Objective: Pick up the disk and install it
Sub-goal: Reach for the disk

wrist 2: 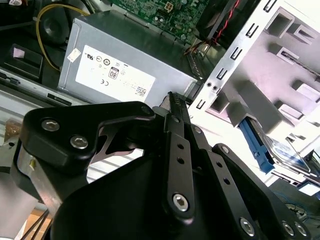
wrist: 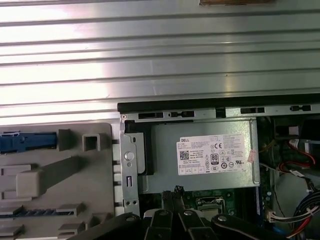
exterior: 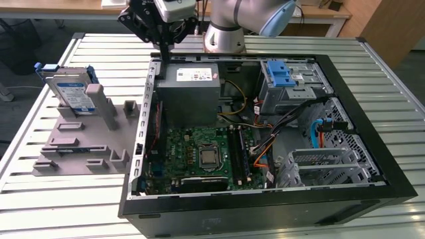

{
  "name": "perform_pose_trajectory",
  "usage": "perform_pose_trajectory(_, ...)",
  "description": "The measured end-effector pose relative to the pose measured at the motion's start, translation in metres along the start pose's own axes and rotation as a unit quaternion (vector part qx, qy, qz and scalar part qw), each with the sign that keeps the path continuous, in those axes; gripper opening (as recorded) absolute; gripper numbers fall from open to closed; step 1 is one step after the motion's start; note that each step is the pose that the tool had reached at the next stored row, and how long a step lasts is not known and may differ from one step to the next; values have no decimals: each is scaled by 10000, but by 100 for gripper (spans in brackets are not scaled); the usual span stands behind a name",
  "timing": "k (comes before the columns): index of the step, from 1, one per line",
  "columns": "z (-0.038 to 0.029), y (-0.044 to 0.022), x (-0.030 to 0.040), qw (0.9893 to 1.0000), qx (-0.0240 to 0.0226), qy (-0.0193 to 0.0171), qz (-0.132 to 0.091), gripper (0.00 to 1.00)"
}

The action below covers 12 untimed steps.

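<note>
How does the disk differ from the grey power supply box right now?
The disk stands on edge on the grey fixture outside the computer case; the power supply box sits inside it. The disk is thin with a blue bracket; the box is bulkier, plain grey. Both are rectangular and labelled.

One disk (exterior: 71, 92). One grey holder tray (exterior: 79, 154) with several raised slots, exact number unclear. One open computer case (exterior: 265, 211). Inside it: one grey power-supply box (exterior: 189, 97) carrying one white sticker (exterior: 194, 75), one green motherboard (exterior: 192, 149), one processor socket (exterior: 208, 156), one ribbed blue latch (exterior: 280, 73), one perforated metal cage (exterior: 325, 164). Loose cables (exterior: 292, 122) are a bundle, too tangled to count; at least one yellow cable (wrist 2: 37, 32), one blue cable (exterior: 310, 135). One robot arm (exterior: 229, 22). One slatted bench (exterior: 53, 209). Both wrist views match: one power-supply box, one sticker.
</note>
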State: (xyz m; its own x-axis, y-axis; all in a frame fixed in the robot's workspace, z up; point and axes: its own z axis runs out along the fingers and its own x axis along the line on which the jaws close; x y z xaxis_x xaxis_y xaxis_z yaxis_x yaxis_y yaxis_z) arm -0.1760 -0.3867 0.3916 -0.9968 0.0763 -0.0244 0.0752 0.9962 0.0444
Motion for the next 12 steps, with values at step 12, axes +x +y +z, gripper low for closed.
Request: perform_pose_trajectory(12, 7, 25, 60, 10000, 2, 12, 0, 11)
